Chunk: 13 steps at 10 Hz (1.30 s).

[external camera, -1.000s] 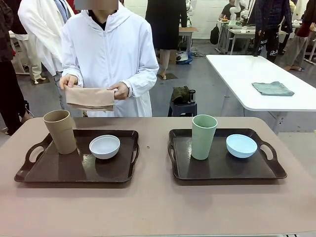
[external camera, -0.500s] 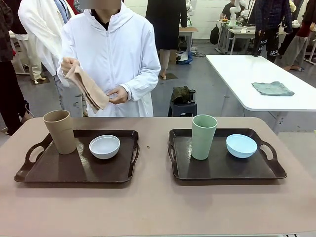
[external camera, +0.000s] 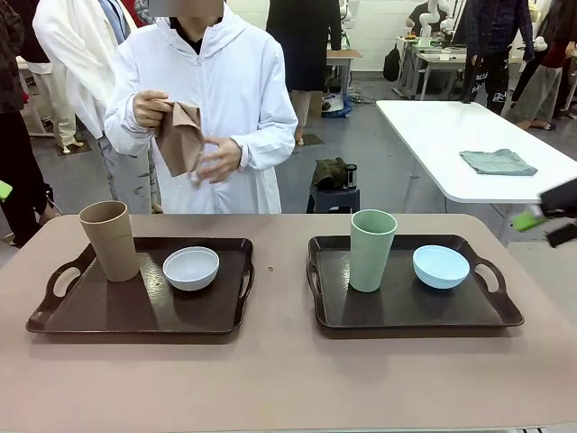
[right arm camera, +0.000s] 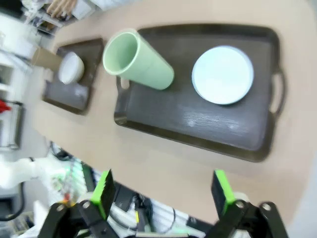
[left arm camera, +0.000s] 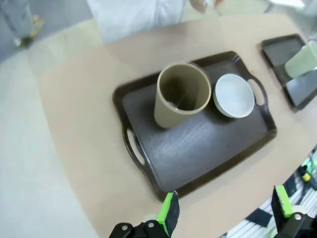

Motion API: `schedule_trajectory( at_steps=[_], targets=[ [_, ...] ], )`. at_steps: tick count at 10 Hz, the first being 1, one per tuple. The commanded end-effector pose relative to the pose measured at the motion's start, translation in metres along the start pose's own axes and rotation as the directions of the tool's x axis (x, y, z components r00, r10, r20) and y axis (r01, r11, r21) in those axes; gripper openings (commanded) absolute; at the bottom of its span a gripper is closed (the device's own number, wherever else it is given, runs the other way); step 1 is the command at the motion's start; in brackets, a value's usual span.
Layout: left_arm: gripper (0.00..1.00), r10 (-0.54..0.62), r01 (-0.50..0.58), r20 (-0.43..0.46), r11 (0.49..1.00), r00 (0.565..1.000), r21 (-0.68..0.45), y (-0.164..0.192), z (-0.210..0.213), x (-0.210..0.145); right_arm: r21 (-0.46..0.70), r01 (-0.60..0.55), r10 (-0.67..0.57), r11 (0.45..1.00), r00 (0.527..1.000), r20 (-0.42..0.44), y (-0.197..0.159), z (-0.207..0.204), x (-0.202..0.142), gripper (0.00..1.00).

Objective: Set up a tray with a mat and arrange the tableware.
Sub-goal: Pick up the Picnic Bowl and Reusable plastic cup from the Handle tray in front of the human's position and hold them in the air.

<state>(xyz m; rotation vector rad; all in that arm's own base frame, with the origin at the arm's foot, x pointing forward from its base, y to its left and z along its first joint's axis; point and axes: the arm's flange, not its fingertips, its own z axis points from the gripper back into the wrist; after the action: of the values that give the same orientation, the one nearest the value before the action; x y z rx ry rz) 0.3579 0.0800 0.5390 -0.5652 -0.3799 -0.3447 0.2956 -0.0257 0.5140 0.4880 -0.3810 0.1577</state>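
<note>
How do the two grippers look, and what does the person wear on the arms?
The left gripper and the right gripper are black with bright green finger pads. The person wears a white zipped jacket with long sleeves.

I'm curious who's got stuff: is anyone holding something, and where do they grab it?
The person holds a tan cloth: one hand at its top, the other hand lower down. The left gripper and right gripper are open and empty.

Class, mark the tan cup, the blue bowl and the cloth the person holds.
tan cup [external camera: 112, 248], front view, outer wall.
blue bowl [external camera: 441, 263], front view, inner hollow.
cloth [external camera: 183, 140], front view, middle of the fold.
</note>
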Motion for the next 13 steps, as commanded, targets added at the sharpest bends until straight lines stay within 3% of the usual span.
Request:
schedule_trajectory(
  at_steps=[1, 4, 7, 8, 10, 11, 12, 13],
  targets=[
    [1.0, -0.209, 0.208, 0.016, 0.978, 0.978, 0.029, 0.0, 0.004, 0.009, -0.081, 0.008, -0.011, 0.997, 0.999, -0.039, 0.056, -0.034, 0.02, 1.0],
    [1.0, -0.421, 0.424, -0.051, 0.9, 0.906, 0.103, -0.006, -0.001, 0.032, -0.177, 0.032, -0.053, 0.984, 0.992, -0.117, 0.183, -0.084, 0.036, 1.0],
    [1.0, -0.497, 0.5, -0.062, 0.861, 0.866, 0.091, -0.007, -0.002, 0.043, -0.31, 0.083, -0.121, 0.947, 0.987, -0.105, 0.289, -0.143, 0.04, 1.0],
    [1.0, -0.503, 0.507, -0.064, 0.858, 0.862, 0.081, -0.041, -0.015, 0.057, -0.356, 0.109, -0.148, 0.928, 0.985, -0.085, 0.306, -0.165, 0.046, 1.0],
    [1.0, -0.513, 0.517, -0.083, 0.855, 0.855, 0.037, -0.103, -0.036, 0.08, -0.303, 0.092, -0.143, 0.949, 0.978, -0.152, 0.308, -0.188, 0.062, 1.0],
    [1.0, -0.45, 0.448, -0.063, 0.893, 0.891, -0.041, -0.132, -0.042, 0.09, -0.31, 0.087, -0.127, 0.947, 0.986, -0.111, 0.311, -0.166, 0.03, 1.0],
    [1.0, -0.527, 0.532, -0.09, 0.846, 0.845, 0.047, -0.074, -0.029, 0.064, -0.31, 0.087, -0.127, 0.947, 0.986, -0.111, 0.311, -0.166, 0.03, 1.0],
    [1.0, -0.527, 0.532, -0.09, 0.846, 0.845, 0.047, -0.074, -0.029, 0.064, -0.31, 0.087, -0.127, 0.947, 0.986, -0.111, 0.311, -0.166, 0.03, 1.0]
  ],
)
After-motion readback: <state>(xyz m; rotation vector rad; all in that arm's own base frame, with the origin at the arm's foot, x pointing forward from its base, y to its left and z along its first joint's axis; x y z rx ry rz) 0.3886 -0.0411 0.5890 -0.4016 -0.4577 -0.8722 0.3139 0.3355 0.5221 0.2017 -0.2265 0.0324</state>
